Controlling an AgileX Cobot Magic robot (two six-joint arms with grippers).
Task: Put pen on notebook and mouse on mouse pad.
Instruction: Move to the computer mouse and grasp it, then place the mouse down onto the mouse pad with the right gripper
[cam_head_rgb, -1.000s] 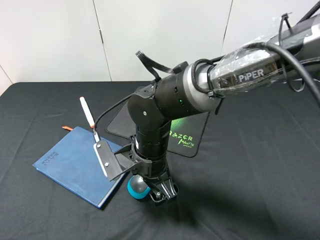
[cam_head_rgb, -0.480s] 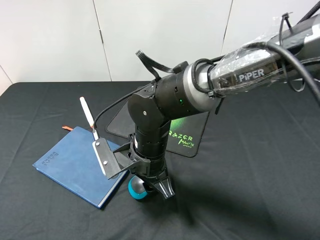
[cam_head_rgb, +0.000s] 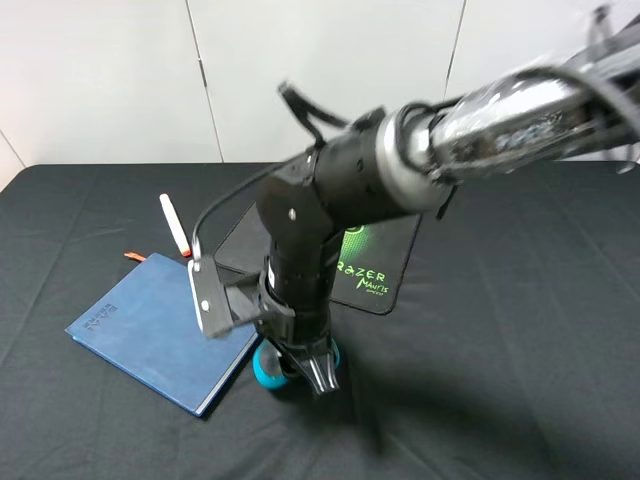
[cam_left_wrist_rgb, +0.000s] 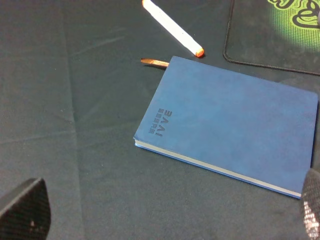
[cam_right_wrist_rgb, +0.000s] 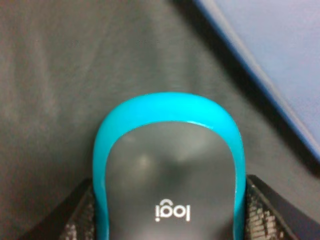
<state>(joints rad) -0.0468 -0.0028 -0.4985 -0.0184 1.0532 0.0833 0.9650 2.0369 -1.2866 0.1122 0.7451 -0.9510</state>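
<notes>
Neither half was done: my R gripper (cam_head_rgb: 308, 372) had the mouse (cam_head_rgb: 266, 370) pinched at lower centre, short of the mouse pad (cam_head_rgb: 385, 275), the pen (cam_head_rgb: 174, 222) lay upper left just off the notebook (cam_head_rgb: 150, 325), and the L gripper (cam_left_wrist_rgb: 167, 212) gaped wide w/ nothing in it.

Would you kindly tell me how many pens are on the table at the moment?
1. The pen lies on the black cloth just beyond the notebook's far edge, left of the mouse pad. The right arm might hide another.
</notes>
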